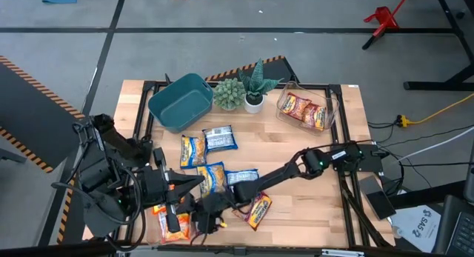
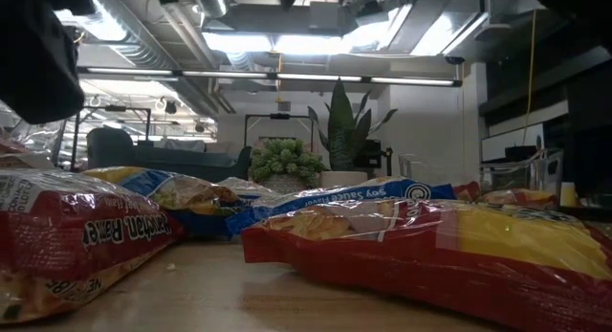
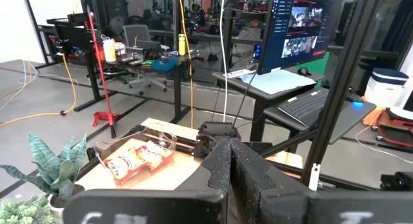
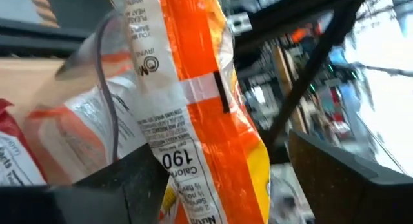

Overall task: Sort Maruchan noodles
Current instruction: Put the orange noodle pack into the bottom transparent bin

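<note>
The right gripper [image 1: 209,215] reaches to the near left edge, its fingers pinching an orange packet [image 4: 193,121] it looks to be lifting. Next it likely carries it to the far right tub [image 1: 326,118]. Other packets [image 1: 219,139] lie mid-table. The left gripper [image 3: 235,166] waits pressed together, empty.

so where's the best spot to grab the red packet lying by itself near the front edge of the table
Probably the long edge of the red packet facing the bare table on the right side, coming from above. It lies flat and tilted, and the right gripper, holding an orange packet, crowds its other side. A flat pack gives little to pinch, so a raised crimped seam would be safest.
</note>
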Controlling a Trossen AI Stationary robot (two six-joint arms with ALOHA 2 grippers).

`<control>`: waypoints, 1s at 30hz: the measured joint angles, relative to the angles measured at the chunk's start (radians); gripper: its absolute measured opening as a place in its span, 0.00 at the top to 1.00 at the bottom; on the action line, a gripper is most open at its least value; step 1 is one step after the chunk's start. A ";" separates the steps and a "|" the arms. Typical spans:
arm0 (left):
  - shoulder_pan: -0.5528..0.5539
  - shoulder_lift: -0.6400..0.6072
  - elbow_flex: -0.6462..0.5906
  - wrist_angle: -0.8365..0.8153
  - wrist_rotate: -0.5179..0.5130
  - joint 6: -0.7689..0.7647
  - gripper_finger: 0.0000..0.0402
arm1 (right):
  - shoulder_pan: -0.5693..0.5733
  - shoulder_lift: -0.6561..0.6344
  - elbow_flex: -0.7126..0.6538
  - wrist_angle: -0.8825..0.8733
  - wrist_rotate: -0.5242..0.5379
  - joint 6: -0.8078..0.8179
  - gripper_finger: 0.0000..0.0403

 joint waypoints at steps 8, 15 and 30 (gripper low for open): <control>0.000 0.000 -0.001 0.000 0.000 0.005 1.00 | 0.019 -0.009 0.000 -0.036 0.182 -0.024 0.26; 0.001 0.000 -0.001 -0.001 -0.002 0.009 1.00 | 0.017 -0.064 -0.003 -0.163 0.195 0.014 0.26; 0.000 0.000 -0.001 -0.033 -0.001 0.009 1.00 | 0.026 -0.188 -0.002 -0.522 0.078 0.192 0.26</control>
